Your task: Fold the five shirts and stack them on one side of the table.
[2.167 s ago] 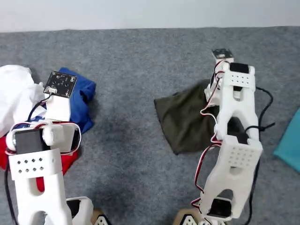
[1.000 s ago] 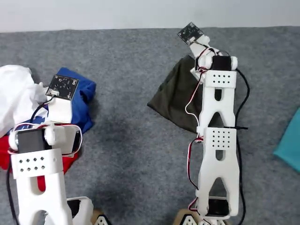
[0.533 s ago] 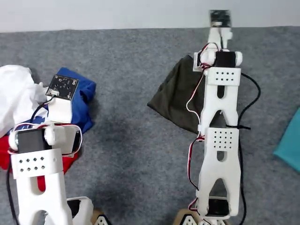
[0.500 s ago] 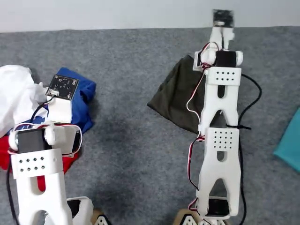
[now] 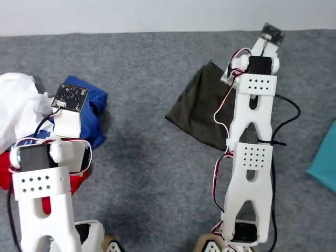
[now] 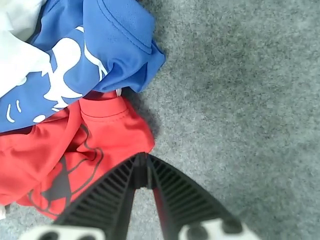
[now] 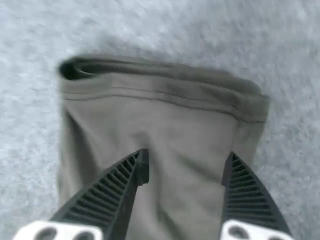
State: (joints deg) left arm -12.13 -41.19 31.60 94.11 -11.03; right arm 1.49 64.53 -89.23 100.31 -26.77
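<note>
Olive shirt (image 7: 160,115) lies under our right tool (image 7: 187,156), jaws wide and empty; left tool (image 6: 145,159) sits closed over the red shirt (image 6: 100,135). We should pinch the hem ahead squarely, catching both layers.

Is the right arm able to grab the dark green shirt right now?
Probably yes. The right gripper hangs open just above the dark green shirt, its jaws spread over the cloth, and nothing lies between them and the shirt.
</note>
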